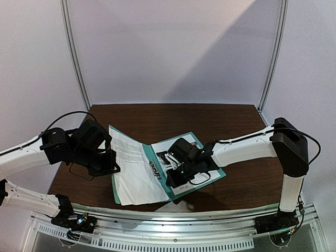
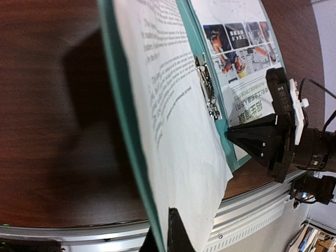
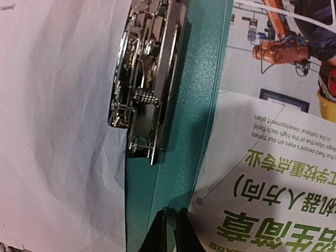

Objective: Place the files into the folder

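The teal folder [image 1: 148,153] lies open on the table. Its left cover [image 2: 121,105] is lifted off the wood. My left gripper [image 1: 113,169] [image 2: 161,227] is shut on that cover's left edge, together with the white text sheet [image 1: 131,170] [image 2: 173,105] lying against it. The colour sheet [image 2: 236,42] [image 3: 273,131] lies flat on the right half. The metal clip [image 2: 207,86] [image 3: 144,89] sits on the spine. My right gripper [image 1: 169,181] [image 3: 170,218] points down onto the teal strip [image 3: 184,131] between clip and colour sheet. Its fingertips are almost together with nothing between them.
The dark wooden table [image 1: 157,115] ends at a metal rail [image 1: 184,215] on the near side. White walls and two slanted posts [image 1: 76,58] enclose the back and sides. The right arm [image 1: 247,144] stretches over the table's right half.
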`<move>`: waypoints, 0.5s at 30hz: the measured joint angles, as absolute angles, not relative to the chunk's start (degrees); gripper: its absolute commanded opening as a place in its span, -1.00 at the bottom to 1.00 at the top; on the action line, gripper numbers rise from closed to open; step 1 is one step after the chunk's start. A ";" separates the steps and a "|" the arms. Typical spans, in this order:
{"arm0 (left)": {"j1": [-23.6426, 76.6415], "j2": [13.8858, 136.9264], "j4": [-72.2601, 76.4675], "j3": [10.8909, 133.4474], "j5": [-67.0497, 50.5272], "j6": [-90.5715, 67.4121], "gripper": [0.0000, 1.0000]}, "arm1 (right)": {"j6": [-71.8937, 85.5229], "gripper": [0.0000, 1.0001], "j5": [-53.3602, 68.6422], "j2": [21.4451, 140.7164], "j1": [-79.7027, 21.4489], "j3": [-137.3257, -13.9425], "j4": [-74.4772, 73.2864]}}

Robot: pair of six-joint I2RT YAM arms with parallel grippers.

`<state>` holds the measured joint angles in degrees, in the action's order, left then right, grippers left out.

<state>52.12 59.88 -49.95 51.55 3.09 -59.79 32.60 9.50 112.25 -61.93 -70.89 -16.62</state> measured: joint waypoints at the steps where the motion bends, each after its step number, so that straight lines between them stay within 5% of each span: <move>1: 52.12 59.88 -49.98 51.55 3.11 -59.75 -1.00 | 32.45 -0.83 8.97 112.25 -61.93 -70.98 -16.95; 15: 52.12 59.88 -50.09 51.55 3.51 -59.51 -1.00 | 30.76 -0.83 3.68 112.25 -62.50 -73.12 -22.04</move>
<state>52.12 59.88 -50.09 51.55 3.51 -59.51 30.76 3.68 112.25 -62.50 -73.12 -22.04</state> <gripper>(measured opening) 0.011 0.086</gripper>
